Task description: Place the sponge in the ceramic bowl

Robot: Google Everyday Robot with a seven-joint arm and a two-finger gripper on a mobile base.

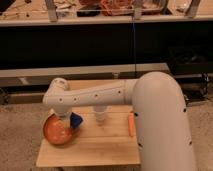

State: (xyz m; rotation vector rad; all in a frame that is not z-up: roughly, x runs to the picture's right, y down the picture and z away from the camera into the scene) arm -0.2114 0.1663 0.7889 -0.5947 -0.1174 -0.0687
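- The thick white robot arm [107, 95] reaches from the lower right across to the left, above a low, light wooden table [90, 150].
- The arm bends downward at its left end, and there the gripper [66, 119] hangs over the right part of the wide, shallow orange-brown ceramic bowl [55, 132].
- The gripper is mostly hidden under the arm's rounded end; I cannot tell whether it is spread, pressed together or pinching anything.
- The small dark-blue piece on the gripper's right is part of the gripper, at the ceramic bowl's right rim.
- The ceramic bowl sits at the left end of the table, with pale streaks showing inside.
- A small translucent white cup [101, 116] stands upright near the middle of the table, right of the gripper and apart from it, its top behind the arm.
- A slim orange carrot-like stick [131, 124] lies further right on the table, close against the arm's broad lower section.
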